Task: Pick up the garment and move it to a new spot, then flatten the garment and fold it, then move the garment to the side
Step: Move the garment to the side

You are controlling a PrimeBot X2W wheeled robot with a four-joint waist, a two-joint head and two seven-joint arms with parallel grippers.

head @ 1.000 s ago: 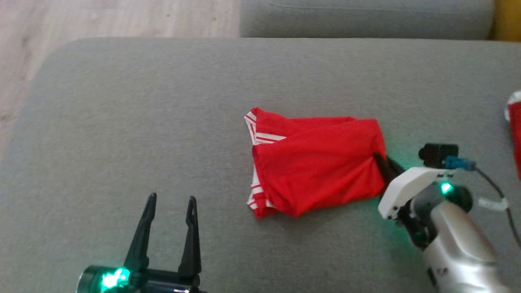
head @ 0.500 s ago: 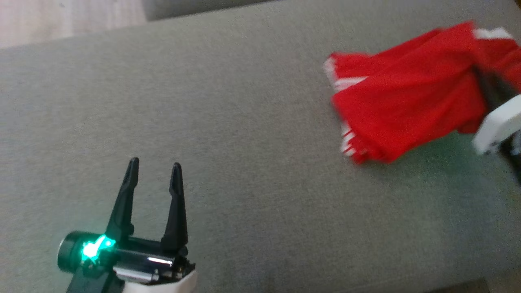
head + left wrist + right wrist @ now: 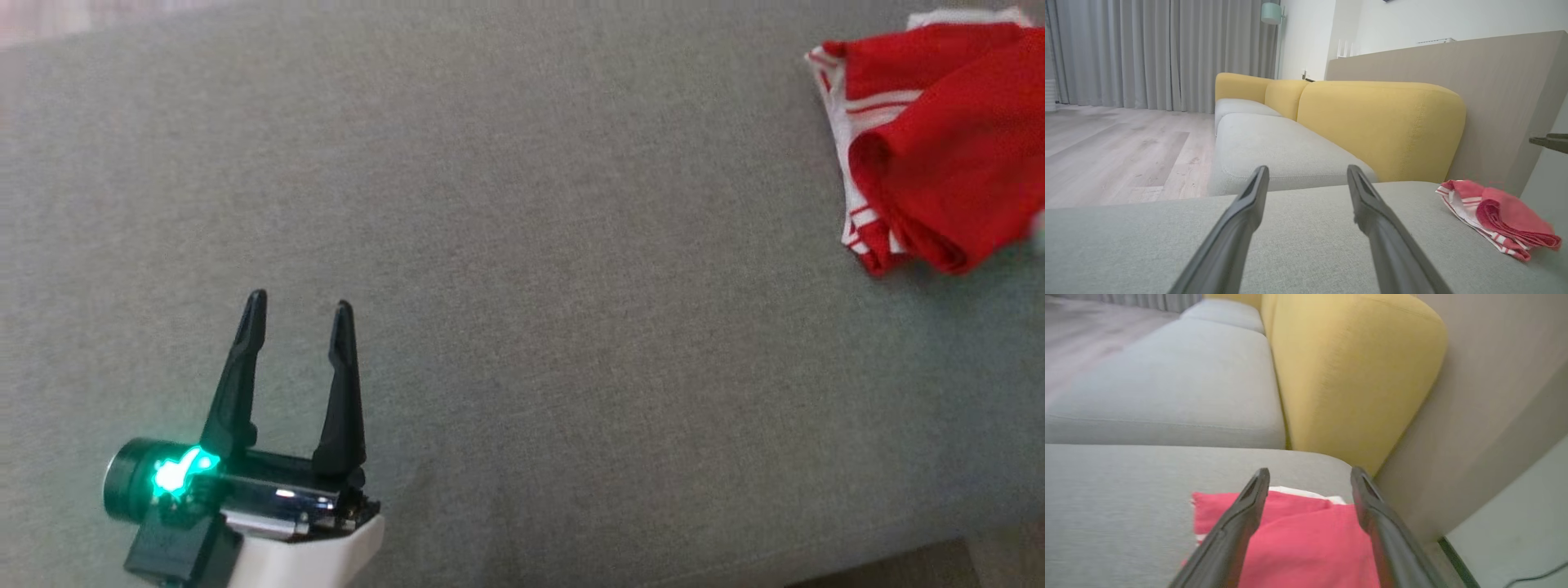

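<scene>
At the right end of the grey seat cushion (image 3: 490, 245) lies the red garment (image 3: 939, 139), a loose folded bundle with white striped trim (its far edge runs out of my head view, so the fold may be less tidy than it looks). My right gripper (image 3: 1310, 471) hangs over it, fingers spread, gripping nothing. My left gripper (image 3: 300, 302) stands wide, well apart. I judge the move aside done; next, lift clear without snagging cloth. One garment, two grippers.
</scene>
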